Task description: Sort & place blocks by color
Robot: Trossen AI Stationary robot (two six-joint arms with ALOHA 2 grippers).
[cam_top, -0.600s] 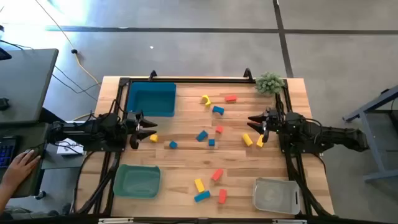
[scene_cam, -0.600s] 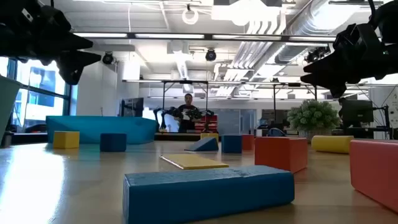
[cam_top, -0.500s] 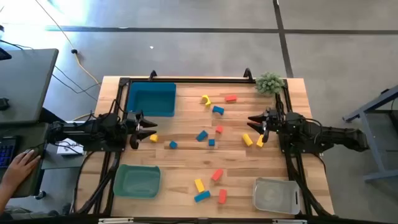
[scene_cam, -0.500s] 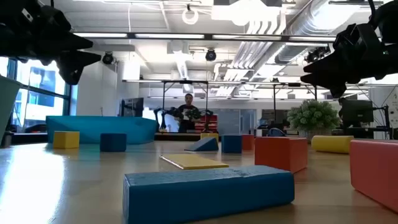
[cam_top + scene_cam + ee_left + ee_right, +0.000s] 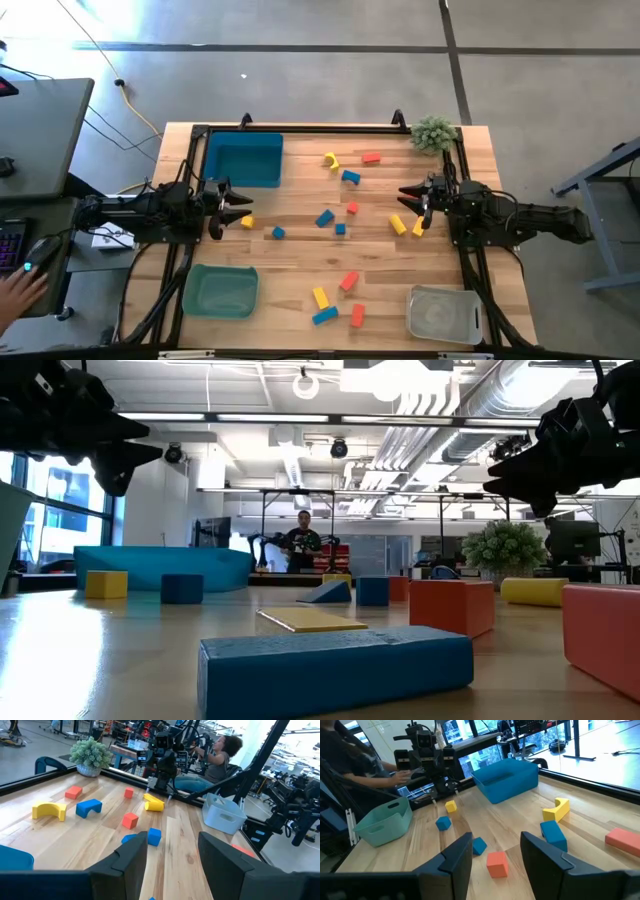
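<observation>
**Fifteen or so blocks unsorted, both arms waiting at the table's sides**

None of the small solid-coloured blocks (image 5: pixel 340 228) sat in a bin; red-orange, blue and yellow cubes, short bars and a yellow arch (image 5: pixel 331 160) lay scattered across the middle of the wooden table (image 5: pixel 300 260). The deep blue plastic bin (image 5: pixel 243 158), the pale green plastic bin (image 5: pixel 221 290) and the clear plastic bin (image 5: pixel 440 312) appeared empty, so sorting had apparently not begun.

The left gripper (image 5: pixel 228 207) hovered beside a yellow cube (image 5: pixel 247 221), its jaws spread with nothing between them. The right gripper (image 5: pixel 415 199) hovered just beside two yellow bars (image 5: pixel 398 225), jaws likewise parted and empty. The next move probably called for either arm to descend over its nearest yellow piece and close on it.

The overhead view gave the whole layout. The left wrist view showed a blue cube (image 5: pixel 154 836) and a red cube (image 5: pixel 130 820) ahead of its fingers (image 5: pixel 131 856), with a seated person beyond the table. The low view showed a blue bar (image 5: pixel 335 665) close up with other blocks beyond it; which bin suits which colour was hard to judge.
</observation>
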